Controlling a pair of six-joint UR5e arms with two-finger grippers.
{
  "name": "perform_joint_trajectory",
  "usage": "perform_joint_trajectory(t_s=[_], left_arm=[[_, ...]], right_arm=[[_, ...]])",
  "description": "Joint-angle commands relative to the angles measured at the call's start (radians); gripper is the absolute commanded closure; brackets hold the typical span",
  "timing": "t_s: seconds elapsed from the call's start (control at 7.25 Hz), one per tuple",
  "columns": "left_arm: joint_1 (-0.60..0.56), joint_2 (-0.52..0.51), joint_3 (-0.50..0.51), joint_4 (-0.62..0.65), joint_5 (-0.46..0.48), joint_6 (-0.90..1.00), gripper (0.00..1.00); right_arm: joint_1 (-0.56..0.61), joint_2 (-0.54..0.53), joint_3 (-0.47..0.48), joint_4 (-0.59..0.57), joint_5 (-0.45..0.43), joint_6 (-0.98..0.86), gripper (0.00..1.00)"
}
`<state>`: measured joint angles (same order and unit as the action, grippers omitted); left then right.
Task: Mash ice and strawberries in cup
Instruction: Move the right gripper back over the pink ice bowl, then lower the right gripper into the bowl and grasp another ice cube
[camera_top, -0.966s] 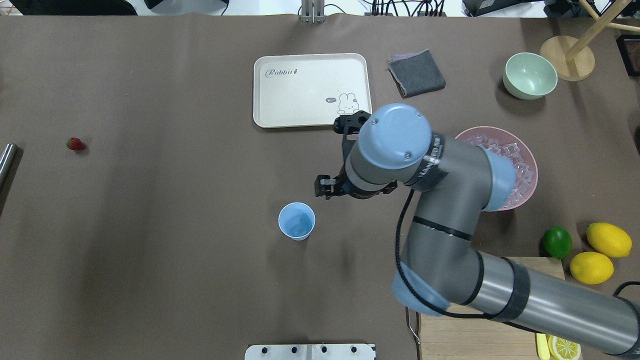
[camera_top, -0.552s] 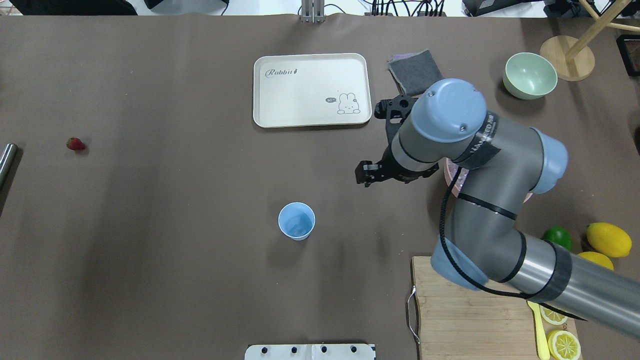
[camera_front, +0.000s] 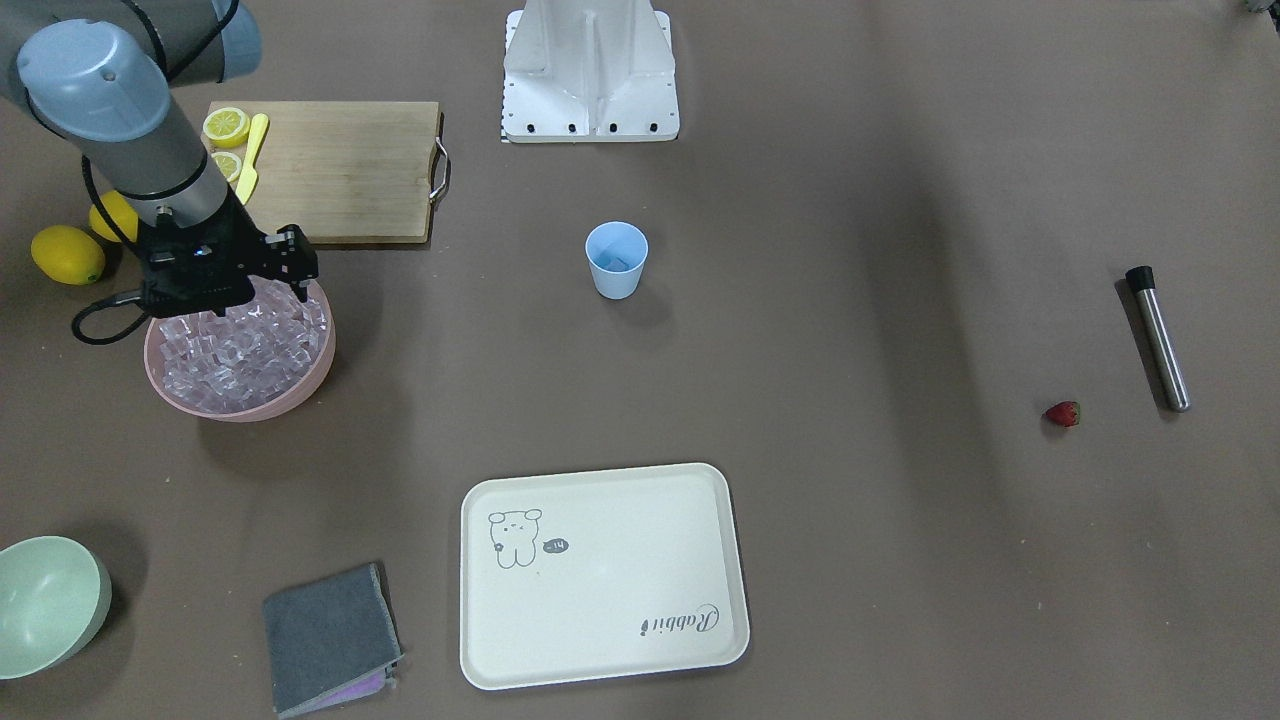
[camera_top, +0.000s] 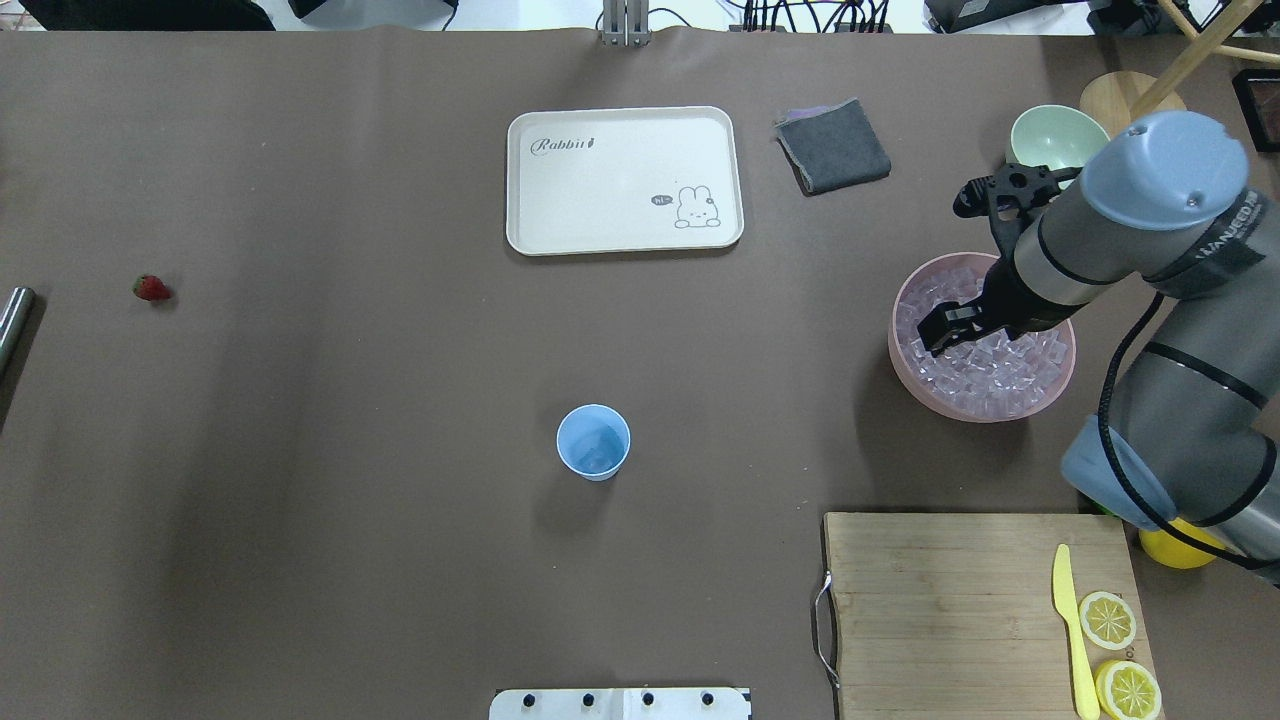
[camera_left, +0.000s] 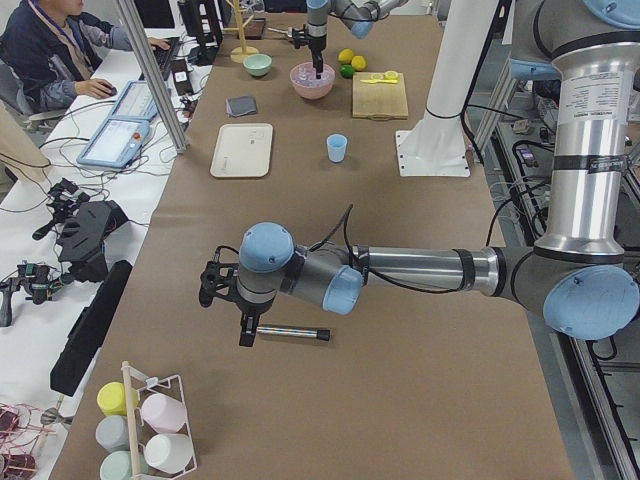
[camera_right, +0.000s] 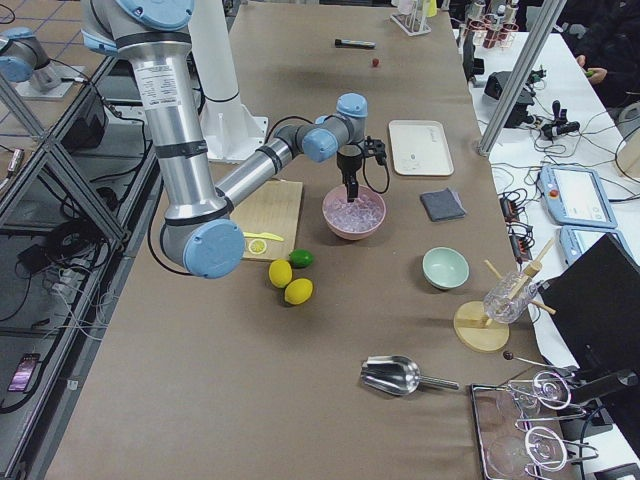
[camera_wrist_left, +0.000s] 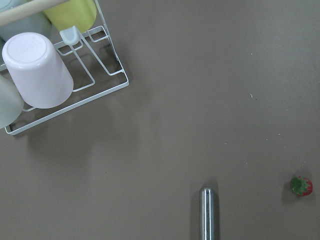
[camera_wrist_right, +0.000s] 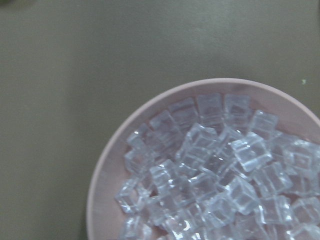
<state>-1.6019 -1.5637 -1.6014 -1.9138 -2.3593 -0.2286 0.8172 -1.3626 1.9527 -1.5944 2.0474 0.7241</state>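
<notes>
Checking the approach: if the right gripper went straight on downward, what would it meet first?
Most likely the ice heaped in the pink bowl: the right gripper points down over it, though how far above the cubes is unclear.

Slim steel cylinder (camera_top: 14, 320): cut by overhead's left edge.
Wide pink plastic bowl (camera_wrist_right: 105, 185): cropped bottom and right, right wrist view.
Round yellow lemon (camera_top: 1175, 548): half under right arm.
</notes>
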Motion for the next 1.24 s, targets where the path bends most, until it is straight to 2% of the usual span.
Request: perform_joint_trajectory(t_s=[0.0,0.14,0.28,0.41,0.55,0.69,1.1], left_arm=[[0.000,0.017,-0.021,-0.001,0.000,0.000,0.02],[0.000,0.019,-0.032,-0.001,0.000,-0.030,0.02],[0.000,0.019,-0.037,-0.001,0.000,-0.047,0.02],[0.000,0.017,-0.037,-0.002,0.000,-0.048,0.02],[0.002,0.017,-0.037,-0.002,0.000,-0.048,0.02],[0.002,0.019,-0.037,-0.004,0.000,-0.048,0.02],[0.000,0.017,-0.038,-0.008,0.000,-0.049,0.02]], right_arm=[[0.043,-0.027,-0.017,-0.010,0.000,0.005,0.09],[0.045,-0.018,-0.021,-0.018,0.000,0.021,0.08],[0.040,-0.001,-0.021,-0.024,0.000,0.125,0.09],[0.040,0.052,-0.018,-0.098,0.004,0.141,0.08],[0.037,0.136,-0.018,-0.236,-0.001,0.184,0.08],[0.034,0.151,-0.015,-0.286,-0.004,0.198,0.09],[0.020,0.137,-0.026,-0.318,-0.006,0.231,0.10]])
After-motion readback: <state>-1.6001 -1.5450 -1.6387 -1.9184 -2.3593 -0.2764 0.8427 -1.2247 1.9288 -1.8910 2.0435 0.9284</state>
